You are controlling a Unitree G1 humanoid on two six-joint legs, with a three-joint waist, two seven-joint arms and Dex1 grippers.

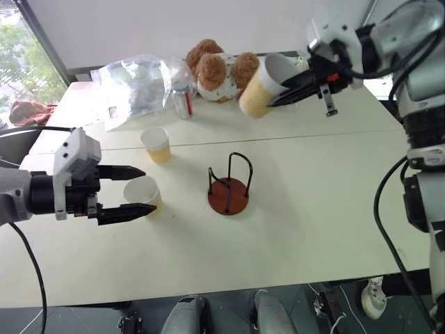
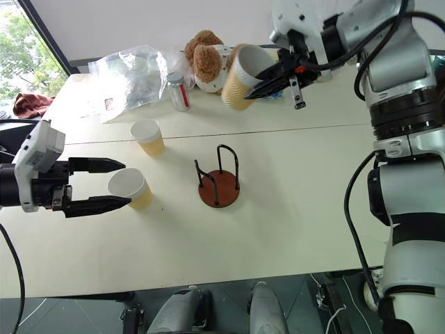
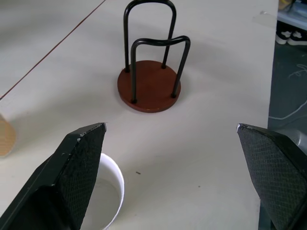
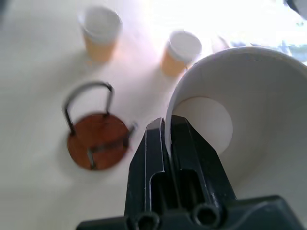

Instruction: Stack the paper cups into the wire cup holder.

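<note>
step: first cup in transit, none in the wire cup holder [image 1: 229,186] yet
right gripper [image 1: 286,89]: clenched on the rim of a paper cup [image 1: 263,85], held tilted in the air above the far side of the table [image 1: 313,209]
left gripper [image 1: 132,191]: jaws spread wide, above and to one side of a second cup [image 1: 143,194] that stands on the table, not gripping
third cup [image 1: 156,144]: upright on the table, just beyond the second
holder: empty, mid-table, right of both standing cups
next: my read, bring the held cup over the holder, turn it upright, lower it between the wire loops, release
risk: rim pinch may let it swing, clip a loop
</note>
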